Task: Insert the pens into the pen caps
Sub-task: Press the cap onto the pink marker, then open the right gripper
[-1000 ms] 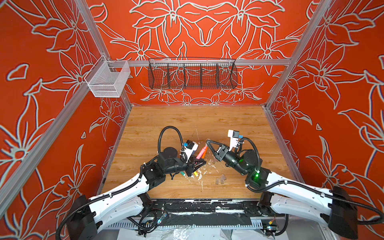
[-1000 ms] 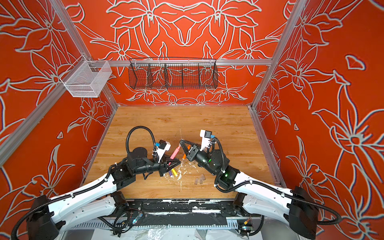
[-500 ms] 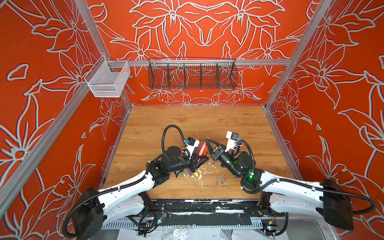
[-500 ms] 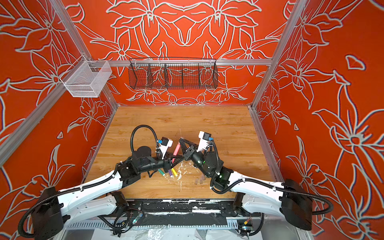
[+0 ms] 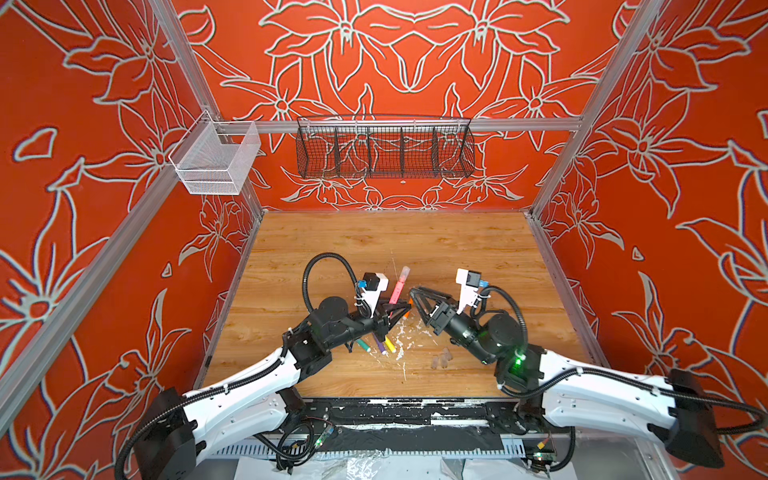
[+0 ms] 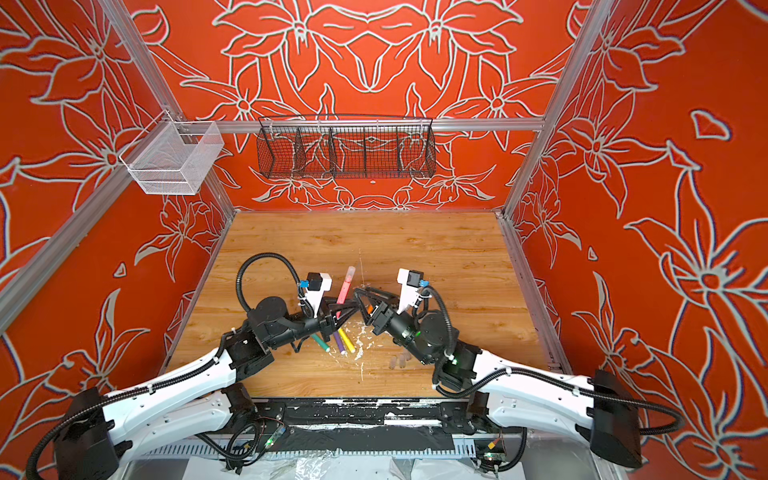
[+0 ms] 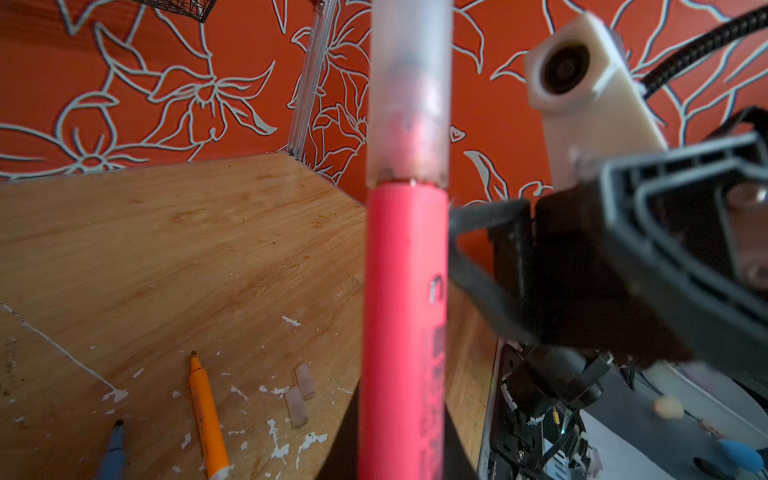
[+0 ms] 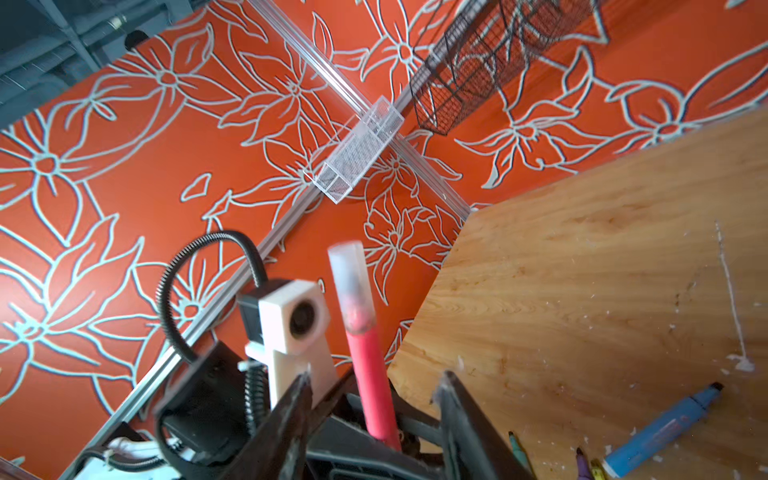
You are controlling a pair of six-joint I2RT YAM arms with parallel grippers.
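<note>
My left gripper (image 5: 398, 309) is shut on the pink-red pen (image 5: 396, 291) and holds it upright above the table. A translucent pen cap (image 5: 404, 272) sits over the pen's top end, as the left wrist view shows (image 7: 409, 95). My right gripper (image 5: 426, 295) is open just right of the pen, its fingertips (image 8: 305, 378) apart and nothing between them. In the right wrist view the pen (image 8: 370, 374) stands beyond the jaws. Green (image 5: 362, 345), purple (image 5: 380, 345) and yellow (image 5: 390, 344) pens lie under my left arm. Blue (image 8: 665, 432) and orange (image 7: 208, 419) pens lie nearby. Loose caps (image 5: 441, 359) rest on the wood.
White paint-like flecks (image 5: 401, 336) dot the wooden table (image 5: 374, 241). A black wire basket (image 5: 384, 151) hangs on the back wall and a white mesh basket (image 5: 216, 162) on the left rail. Orange patterned walls close in three sides.
The two grippers came together at the pink-red pen. My right gripper has since opened, and the cap stays on the pen's top end. My left gripper keeps its hold.
</note>
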